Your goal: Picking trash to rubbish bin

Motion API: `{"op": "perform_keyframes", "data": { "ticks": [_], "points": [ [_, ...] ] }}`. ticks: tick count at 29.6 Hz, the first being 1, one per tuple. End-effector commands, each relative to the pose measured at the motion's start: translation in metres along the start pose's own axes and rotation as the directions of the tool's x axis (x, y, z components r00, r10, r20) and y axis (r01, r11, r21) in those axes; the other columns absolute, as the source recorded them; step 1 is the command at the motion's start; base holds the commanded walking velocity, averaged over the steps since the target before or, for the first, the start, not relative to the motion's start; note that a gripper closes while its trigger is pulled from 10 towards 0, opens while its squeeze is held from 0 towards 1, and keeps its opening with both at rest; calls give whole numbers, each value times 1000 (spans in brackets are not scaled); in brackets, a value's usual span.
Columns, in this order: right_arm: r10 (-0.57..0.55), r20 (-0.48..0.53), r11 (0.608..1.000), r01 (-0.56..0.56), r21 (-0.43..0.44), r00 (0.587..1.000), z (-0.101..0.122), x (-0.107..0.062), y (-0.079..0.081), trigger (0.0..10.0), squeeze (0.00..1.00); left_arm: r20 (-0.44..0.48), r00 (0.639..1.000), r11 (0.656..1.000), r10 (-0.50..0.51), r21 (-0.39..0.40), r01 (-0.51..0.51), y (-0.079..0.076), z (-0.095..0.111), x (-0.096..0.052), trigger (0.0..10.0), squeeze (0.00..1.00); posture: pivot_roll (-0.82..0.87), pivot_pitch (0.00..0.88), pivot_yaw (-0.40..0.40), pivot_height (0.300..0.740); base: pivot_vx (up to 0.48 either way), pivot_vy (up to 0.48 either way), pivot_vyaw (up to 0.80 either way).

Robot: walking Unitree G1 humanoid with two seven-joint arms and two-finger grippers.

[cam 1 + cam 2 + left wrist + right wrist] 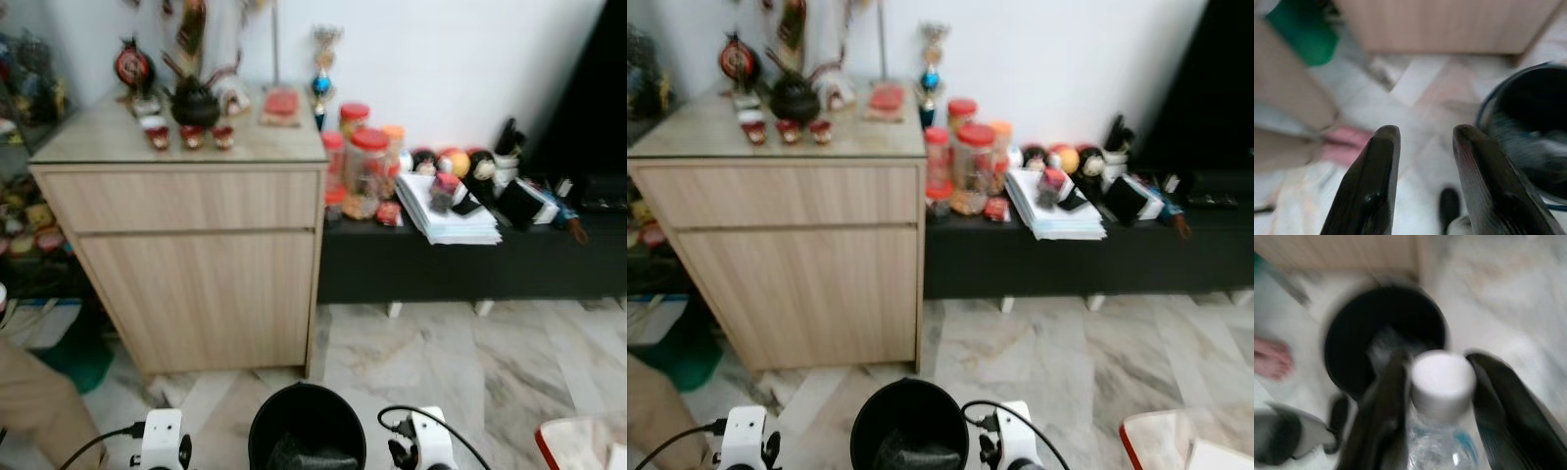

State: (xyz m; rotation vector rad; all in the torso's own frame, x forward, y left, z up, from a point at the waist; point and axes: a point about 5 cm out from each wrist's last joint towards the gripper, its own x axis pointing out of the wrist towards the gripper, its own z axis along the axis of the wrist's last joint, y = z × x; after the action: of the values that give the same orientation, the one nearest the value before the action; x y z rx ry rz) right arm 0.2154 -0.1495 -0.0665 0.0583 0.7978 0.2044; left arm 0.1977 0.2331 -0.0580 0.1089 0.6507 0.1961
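Black rubbish bin mouth open upward, unobstructed. Wooden cabinet stands close behind bin. Bare marble floor open to right. Person's bare foot near bin.

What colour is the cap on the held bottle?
White; the bottle cap shows best in the right wrist view.

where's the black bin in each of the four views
Left eye view: black bin at the bottom centre, on the marble floor in front of the wooden cabinet.
Right eye view: bin at the bottom, a little left of centre.
Left wrist view: its dark rim at the picture's right edge, beyond the left gripper.
Right wrist view: its dark mouth behind the bottle in the right gripper.
Shared landmark: the wooden cabinet.
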Motion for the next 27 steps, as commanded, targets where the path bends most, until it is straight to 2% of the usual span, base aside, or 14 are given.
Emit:
{"op": "perform_keyframes", "data": {
  "ticks": [1, 8, 12, 14, 15, 19, 21, 23, 25, 27],
  "points": [
    [18, 22, 1000, -18, 4, 1000, 6, 2, 6, 10000, 0, -1, 1000, 1000, 13, -2, -13, 3, 1, 1, 10000, 0, 77, 46, -78, 740, 247, 0, 0],
    [41, 41, 999, -41, 0, 998, 13, 4, 8, 10000, 0, 7, 1000, 1000, 15, -4, -15, 2, 2, 1, 10000, 0, 75, 45, -80, 740, 0, 0, 0],
    [73, 74, 997, -72, -8, 995, 25, 8, 15, 10000, 0, 42, 999, 1000, -11, 8, 10, -2, 11, 4, 10000, 0, 75, 45, -80, 740, 0, 0, 0],
    [105, 90, 994, -104, -19, 990, 32, 10, 21, 10000, 0, 75, 996, 999, -44, 28, 42, -8, 19, 6, 10000, 0, 75, 47, -83, 740, 0, 0, 0],
    [141, 108, 990, -138, -33, 984, 39, 12, 28, 10000, 0, 113, 990, 995, -89, 52, 83, -16, 29, 8, 10000, 0, 75, 47, -83, 740, 0, 0, 0],
    [180, 128, 983, -175, -48, 975, 49, 14, 38, 10000, 0, 157, 975, 987, -155, 64, 147, -29, 42, 11, 10000, 0, 73, 43, -84, 740, 0, 0, 0],
    [229, 141, 973, -223, -55, 963, 57, 16, 49, 10000, 0, 188, 947, 960, -259, 162, 230, -45, 56, 13, 10000, 0, 74, 41, -85, 740, 0, 0, 0],
    [231, 142, 973, -225, -56, 963, 57, 16, 49, 10000, 0, 189, 946, 958, -263, 167, 233, -46, 56, 13, 10000, 0, 74, 41, -85, 740, 0, 0, 0],
    [271, 143, 961, -260, -89, 952, 61, 17, 59, 10000, 0, 220, 882, 892, -416, 286, 350, -67, 70, 10, 10000, 0, 76, 40, -85, 740, 0, 0, 0],
    [302, 145, 950, -286, -124, 942, 67, 18, 67, 10000, 0, 199, 801, 804, -565, 351, 480, -86, 77, 7, 10000, 0, 76, 40, -85, 740, 0, 0, 0]
  ]
}}
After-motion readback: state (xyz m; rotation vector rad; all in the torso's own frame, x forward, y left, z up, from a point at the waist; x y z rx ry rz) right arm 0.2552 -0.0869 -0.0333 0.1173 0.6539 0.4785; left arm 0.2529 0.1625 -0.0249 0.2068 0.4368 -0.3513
